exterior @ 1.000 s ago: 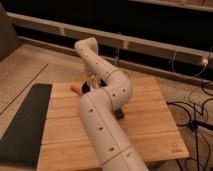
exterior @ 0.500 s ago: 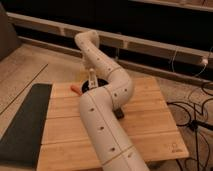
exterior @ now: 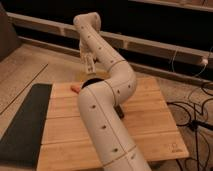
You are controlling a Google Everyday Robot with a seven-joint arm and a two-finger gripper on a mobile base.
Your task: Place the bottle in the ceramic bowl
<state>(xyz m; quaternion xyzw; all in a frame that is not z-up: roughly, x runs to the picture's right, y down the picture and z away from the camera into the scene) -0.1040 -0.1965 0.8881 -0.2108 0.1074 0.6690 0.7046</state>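
pincer (exterior: 90, 64) above ceramic bowl (exterior: 91, 81)

Ceramic bowl (exterior: 91, 81) mostly hidden behind the arm (exterior: 107, 95), gripper (exterior: 90, 64) above it, bottle unseen.

Hand (exterior: 90, 64) raised beneath bent arm

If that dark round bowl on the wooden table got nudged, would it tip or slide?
Probably slide rather than tip: the dark round bowl looks low and wide, and the wooden table looks smooth. It sits near the table's far edge, just below the hand, so a hard push might send it off.
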